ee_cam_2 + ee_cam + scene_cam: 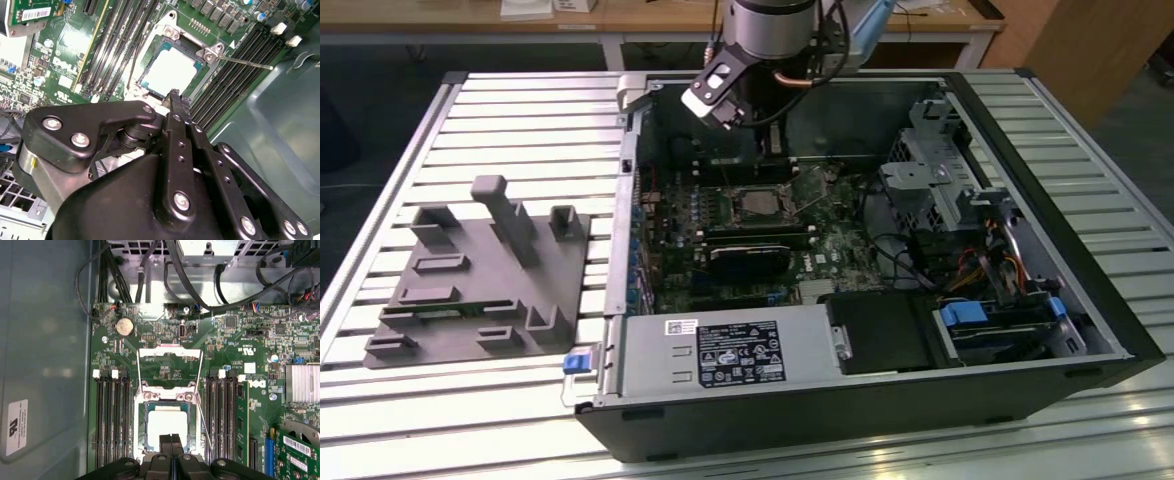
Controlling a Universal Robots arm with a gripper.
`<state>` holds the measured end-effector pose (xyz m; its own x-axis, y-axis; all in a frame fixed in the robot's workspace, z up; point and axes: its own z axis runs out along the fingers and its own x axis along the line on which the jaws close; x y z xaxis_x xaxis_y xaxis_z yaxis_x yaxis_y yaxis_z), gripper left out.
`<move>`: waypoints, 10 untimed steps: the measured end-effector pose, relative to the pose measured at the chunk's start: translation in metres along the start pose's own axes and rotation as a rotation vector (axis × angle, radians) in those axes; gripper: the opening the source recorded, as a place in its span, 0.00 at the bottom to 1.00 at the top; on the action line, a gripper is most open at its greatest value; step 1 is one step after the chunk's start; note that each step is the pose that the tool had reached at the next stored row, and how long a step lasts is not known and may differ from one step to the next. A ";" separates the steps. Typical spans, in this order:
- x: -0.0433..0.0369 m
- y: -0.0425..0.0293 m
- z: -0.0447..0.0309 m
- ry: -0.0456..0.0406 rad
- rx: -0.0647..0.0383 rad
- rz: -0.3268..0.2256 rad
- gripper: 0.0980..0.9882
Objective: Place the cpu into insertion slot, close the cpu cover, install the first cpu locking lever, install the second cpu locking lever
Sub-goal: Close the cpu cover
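First wrist view: the gripper [171, 437] is seen clenched on nothing, just over the cpu [165, 421] seated in the insertion slot [139, 412]; the cpu cover [170, 352] is folded back.

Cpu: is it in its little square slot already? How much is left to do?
Done: the cpu lies in the insertion slot. In hand: the gripper, fingers together and holding nothing, hangs just over the slot's edge. Left: the cpu cover looks swung back open, and a thin locking lever sticks out unlatched, so cover and both levers seem left.
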<state>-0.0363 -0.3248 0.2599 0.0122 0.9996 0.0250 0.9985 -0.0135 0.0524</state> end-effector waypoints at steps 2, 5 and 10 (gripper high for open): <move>0.0000 0.0030 0.0002 0.0001 0.000 0.000 0.01; 0.0001 0.0085 0.0005 0.0002 0.000 0.000 0.01; 0.0002 0.0204 0.0012 0.0002 0.000 0.000 0.01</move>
<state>-0.0158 -0.3248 0.2598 0.0121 0.9996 0.0253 0.9985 -0.0134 0.0523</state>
